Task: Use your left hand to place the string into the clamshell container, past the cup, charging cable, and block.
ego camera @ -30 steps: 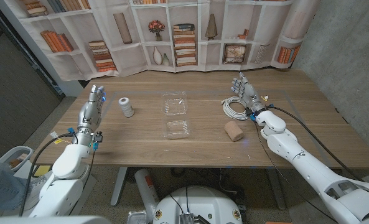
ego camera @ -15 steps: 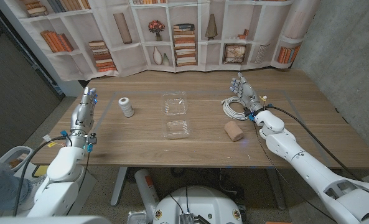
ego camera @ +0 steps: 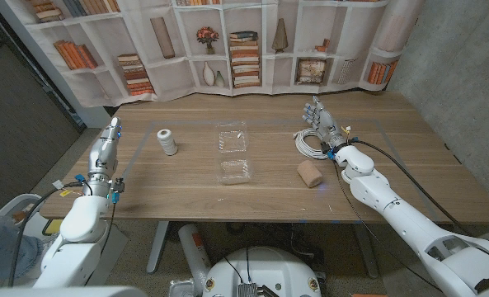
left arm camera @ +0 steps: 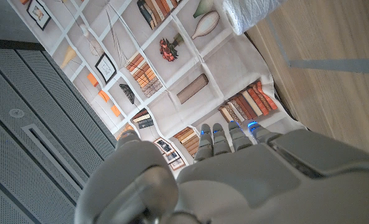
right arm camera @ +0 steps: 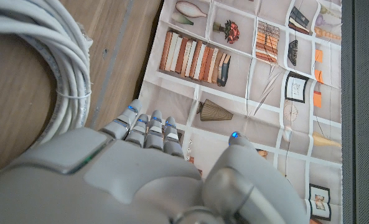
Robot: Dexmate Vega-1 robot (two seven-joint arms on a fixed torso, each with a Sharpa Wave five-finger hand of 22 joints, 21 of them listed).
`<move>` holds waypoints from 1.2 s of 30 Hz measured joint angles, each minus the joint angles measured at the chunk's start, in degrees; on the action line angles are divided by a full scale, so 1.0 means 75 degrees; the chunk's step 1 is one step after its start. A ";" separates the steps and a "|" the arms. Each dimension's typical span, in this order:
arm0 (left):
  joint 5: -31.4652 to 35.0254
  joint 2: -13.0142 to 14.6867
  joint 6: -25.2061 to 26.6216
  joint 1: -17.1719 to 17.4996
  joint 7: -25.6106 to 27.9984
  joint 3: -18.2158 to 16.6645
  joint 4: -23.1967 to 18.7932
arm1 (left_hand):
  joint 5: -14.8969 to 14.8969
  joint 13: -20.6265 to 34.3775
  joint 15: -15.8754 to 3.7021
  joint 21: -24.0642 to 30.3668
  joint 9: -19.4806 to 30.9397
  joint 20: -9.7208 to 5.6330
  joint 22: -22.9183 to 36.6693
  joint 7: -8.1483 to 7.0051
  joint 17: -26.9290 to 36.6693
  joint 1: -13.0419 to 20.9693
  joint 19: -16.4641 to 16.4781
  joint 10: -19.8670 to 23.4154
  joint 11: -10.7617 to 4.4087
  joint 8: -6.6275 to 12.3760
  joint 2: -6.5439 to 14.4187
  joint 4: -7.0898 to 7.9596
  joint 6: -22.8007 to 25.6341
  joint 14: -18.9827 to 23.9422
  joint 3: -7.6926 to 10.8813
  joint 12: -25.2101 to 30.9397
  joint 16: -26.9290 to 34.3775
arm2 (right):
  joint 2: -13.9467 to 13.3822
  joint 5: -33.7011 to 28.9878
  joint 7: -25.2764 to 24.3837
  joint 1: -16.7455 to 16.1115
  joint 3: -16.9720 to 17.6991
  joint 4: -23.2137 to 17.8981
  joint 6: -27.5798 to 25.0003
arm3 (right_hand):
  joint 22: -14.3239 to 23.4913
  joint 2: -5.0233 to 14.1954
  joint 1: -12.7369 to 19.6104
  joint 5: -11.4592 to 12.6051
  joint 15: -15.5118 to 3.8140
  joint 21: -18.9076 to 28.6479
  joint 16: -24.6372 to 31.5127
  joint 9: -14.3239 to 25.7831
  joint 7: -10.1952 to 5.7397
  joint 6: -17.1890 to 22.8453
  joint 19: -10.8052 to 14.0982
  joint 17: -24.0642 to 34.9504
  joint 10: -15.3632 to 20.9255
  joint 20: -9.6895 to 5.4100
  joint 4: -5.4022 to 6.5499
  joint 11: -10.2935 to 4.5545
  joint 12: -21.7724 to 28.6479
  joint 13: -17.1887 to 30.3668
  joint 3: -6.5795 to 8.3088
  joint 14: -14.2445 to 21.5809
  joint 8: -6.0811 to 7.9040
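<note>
Room: wooden table (ego camera: 269, 194) in front of a curtain (ego camera: 252, 41) printed with bookshelves, vases and books.
String: a small white spool of string (ego camera: 168, 141) stands upright on the left part of the table. It is well apart from the clear box and nothing is touching it.
Clear box: the clamshell container (ego camera: 232, 150) lies open near the middle of the table, with both see-through halves facing up. Nothing can be seen inside it.
Cable: a white charging cable (ego camera: 312, 142) is rolled in a ring on the right side, just beside the right hand. In the right wrist view the cable (right arm camera: 53, 74) lies on the wood next to the fingers.
Block: a small tan block (ego camera: 310, 174) lies on the table, nearer the front edge than the cable.
Left hand: the left hand (ego camera: 107, 147) is over the left edge of the table, away from the string. Its fingers point straight out, close side by side, and hold nothing.
Right hand: the right hand (ego camera: 322, 121) is beside the cable ring. Its fingers are straight with the thumb apart, and it holds nothing.
</note>
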 measured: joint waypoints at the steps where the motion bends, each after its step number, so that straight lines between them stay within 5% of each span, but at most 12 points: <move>1: 0.0000 0.0006 0.0000 0.0003 0.0000 -0.0002 -0.0003 | 0.0000 0.0000 0.0000 0.0000 0.0000 -0.0001 0.0000 0.0000 0.0000 0.0046 -0.0001 0.0000 0.0000 0.0000 0.0017 -0.0021 0.0000 0.0000 0.0020 0.0000 0.0000 | 0.0000 -0.0001 0.0002 0.0000 0.0000 0.0000 0.0000 | 0.0000 0.0000 0.0000 0.0000 0.0000 0.0000 0.0000 0.0000 0.0000 0.0000 0.0000 0.0000 0.0000 0.0000 0.0000 0.0000 0.0000 0.0000 0.0000 0.0000 0.0000; 24: 0.0747 0.0396 0.0346 -0.0375 0.0541 0.0254 0.0404 | 0.0059 0.0036 0.0021 -0.0029 0.0000 0.0149 0.0001 -0.0205 0.0000 0.1102 0.0089 0.0000 0.0000 -0.0059 -0.0235 -0.0639 -0.0207 0.0102 0.0096 -0.0064 0.0000 | 0.0094 -0.0076 -0.0012 0.0091 -0.0058 0.0105 0.0006 | 0.0000 0.0000 0.0000 0.0000 -0.0041 -0.0054 0.0000 0.0000 0.0000 0.0000 -0.0001 0.0000 0.0000 0.0000 -0.0032 0.0000 0.0000 0.0000 -0.0032 0.0042 0.0000; 36: 0.0809 0.0578 0.0519 -0.0733 0.0501 0.0466 0.0706 | 0.0111 0.0036 0.0067 -0.0029 0.0040 0.0160 0.0002 -0.0207 0.0033 0.1307 0.0162 0.0000 0.0000 -0.0059 -0.0322 -0.0763 -0.0204 0.0149 0.0067 -0.0062 0.0000 | 0.0084 -0.0101 -0.0055 0.0091 -0.0048 0.0048 0.0080 | 0.0000 0.0040 0.0040 0.0000 -0.0041 -0.0082 0.0000 0.0000 0.0000 0.0000 -0.0002 0.0000 0.0000 0.0000 -0.0032 0.0000 0.0000 0.0000 -0.0031 0.0042 0.0000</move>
